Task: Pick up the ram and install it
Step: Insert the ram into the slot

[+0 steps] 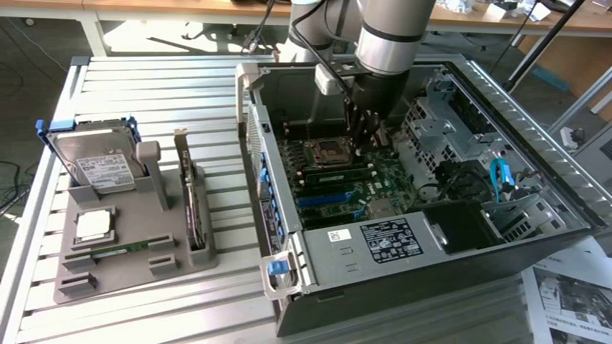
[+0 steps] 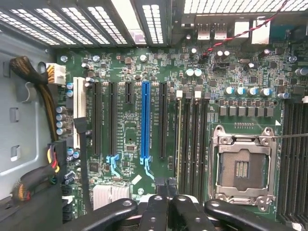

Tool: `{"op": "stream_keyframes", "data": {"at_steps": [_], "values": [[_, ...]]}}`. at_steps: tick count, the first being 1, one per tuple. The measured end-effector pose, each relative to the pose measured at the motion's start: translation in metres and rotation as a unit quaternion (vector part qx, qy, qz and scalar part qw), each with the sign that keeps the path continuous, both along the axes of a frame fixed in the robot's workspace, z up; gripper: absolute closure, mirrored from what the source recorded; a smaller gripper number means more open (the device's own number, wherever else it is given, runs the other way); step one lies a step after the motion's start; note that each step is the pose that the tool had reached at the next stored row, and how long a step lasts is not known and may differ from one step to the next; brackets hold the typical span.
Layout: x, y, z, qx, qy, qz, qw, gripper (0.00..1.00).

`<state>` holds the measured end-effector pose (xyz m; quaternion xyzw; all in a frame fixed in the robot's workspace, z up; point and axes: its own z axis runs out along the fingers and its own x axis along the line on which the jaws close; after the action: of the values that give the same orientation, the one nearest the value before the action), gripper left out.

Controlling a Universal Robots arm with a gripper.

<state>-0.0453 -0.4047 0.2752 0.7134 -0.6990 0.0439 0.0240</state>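
The open computer case (image 1: pixel 535 236) lies on its side on the slatted table (image 1: pixel 134 79), toward the exterior view's right. Inside it sit the motherboard (image 2: pixel 125 120), an empty CPU socket (image 2: pixel 243 168) with its metal frame, a blue expansion slot (image 2: pixel 145 122), a drive cage (image 1: pixel 445 125) on the far right and a labelled power supply (image 1: pixel 388 240) at the near end.

The gripper (image 2: pixel 167 192) is lowered into the case beside the CPU socket, fingers pressed together over the memory slots (image 2: pixel 190 139); nothing can be made out between them. One stick appears seated in the slot nearest the blue slot, though that cannot be confirmed.

On the exterior view's left, a grey fixture tray (image 1: pixel 115 269) holds a hard drive (image 1: pixel 96 161) upright, an expansion card (image 1: pixel 194 208) on edge, a processor chip (image 1: pixel 94 226) lying flat, and the ram (image 1: pixel 120 250), on edge in the farther pair of slotted holders, well apart from the gripper.

The case walls stand close around the arm; open table remains between tray and case.
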Motion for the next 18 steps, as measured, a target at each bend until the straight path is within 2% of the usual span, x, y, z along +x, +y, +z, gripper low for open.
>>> {"op": "stream_keyframes", "data": {"at_steps": [10, 18], "values": [[0.001, 0.0000, 0.0017, -0.0008, 0.0000, 0.000, 1.0000, 0.89], [0.042, 0.0000, 0.0006, -0.0008, 0.0001, 0.000, 1.0000, 0.89]]}}
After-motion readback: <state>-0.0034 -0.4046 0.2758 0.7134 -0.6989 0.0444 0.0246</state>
